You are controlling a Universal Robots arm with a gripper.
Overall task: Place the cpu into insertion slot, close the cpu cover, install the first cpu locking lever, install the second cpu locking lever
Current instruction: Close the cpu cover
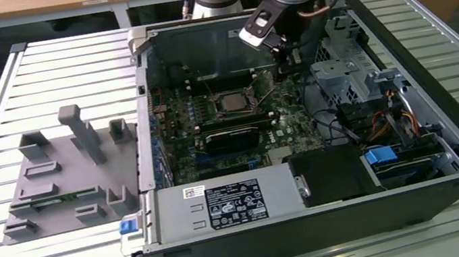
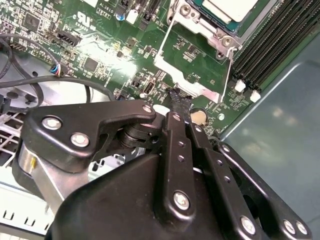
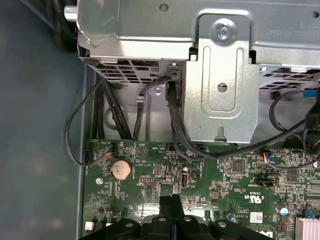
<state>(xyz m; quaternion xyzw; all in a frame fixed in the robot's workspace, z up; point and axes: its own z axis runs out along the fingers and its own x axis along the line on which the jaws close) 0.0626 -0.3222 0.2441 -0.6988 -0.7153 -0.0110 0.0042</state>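
The cpu [image 1: 233, 103] lies silver face up in the insertion slot on the green motherboard, also seen in the second wrist view [image 2: 235, 7]. The silvery cpu cover [image 2: 214, 32] stands open beside it. Thin wire locking levers [image 2: 230, 67] run along the socket's sides. My gripper [image 1: 285, 69] hangs just off the socket on the exterior view's right, low over the board. Its black fingers [image 2: 176, 107] are pressed together near the socket bracket's corner, and I see nothing between them. In the first wrist view the shut fingertips [image 3: 172, 210] point at the board.
A coin battery [image 3: 121, 170], black cables [image 3: 175, 125] and a metal drive cage [image 3: 220, 75] lie close to the gripper. Black memory slots [image 2: 270, 45] flank the socket. A grey fixture [image 1: 72, 172] sits on the slatted table at the exterior view's left of the case.
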